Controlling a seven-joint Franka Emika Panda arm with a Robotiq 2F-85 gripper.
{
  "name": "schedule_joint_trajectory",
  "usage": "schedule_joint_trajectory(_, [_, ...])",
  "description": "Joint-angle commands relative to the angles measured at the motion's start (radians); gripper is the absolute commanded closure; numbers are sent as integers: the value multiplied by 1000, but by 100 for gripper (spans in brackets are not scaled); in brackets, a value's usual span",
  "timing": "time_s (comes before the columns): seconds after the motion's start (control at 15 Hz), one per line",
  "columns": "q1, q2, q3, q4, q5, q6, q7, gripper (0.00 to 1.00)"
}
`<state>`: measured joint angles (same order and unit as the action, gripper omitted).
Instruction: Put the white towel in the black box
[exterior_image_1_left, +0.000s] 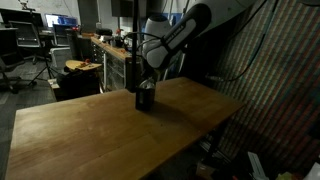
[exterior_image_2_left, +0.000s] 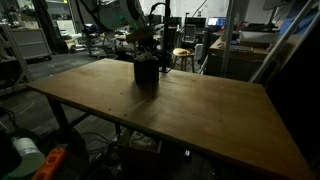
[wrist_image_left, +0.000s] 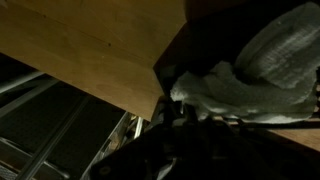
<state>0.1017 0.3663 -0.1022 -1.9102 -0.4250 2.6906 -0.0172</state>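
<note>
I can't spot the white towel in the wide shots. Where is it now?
Wrist view, right side: the white towel lies bunched, apparently in the black box, which stands near the table's far edge.

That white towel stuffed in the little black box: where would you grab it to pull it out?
Pinch the towel at the crumpled hump bulging out of the box, probably coming from above through the open top. The upright walls shut off every other side, and the folds give something to pinch.

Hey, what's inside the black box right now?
The towel, bunched up, sits in the box. Its lower folds and the box floor are covered.
</note>
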Motion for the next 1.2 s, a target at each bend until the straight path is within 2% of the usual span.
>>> schedule_joint_trajectory(0.0, [19,-25,-8,-31,-48,-14,10,93])
schedule_joint_trajectory(0.47, [31,-37,-9,-77,-112,-24,16,93])
schedule_joint_trajectory(1.13, [19,-7,3,-118,-93,-34,1,92])
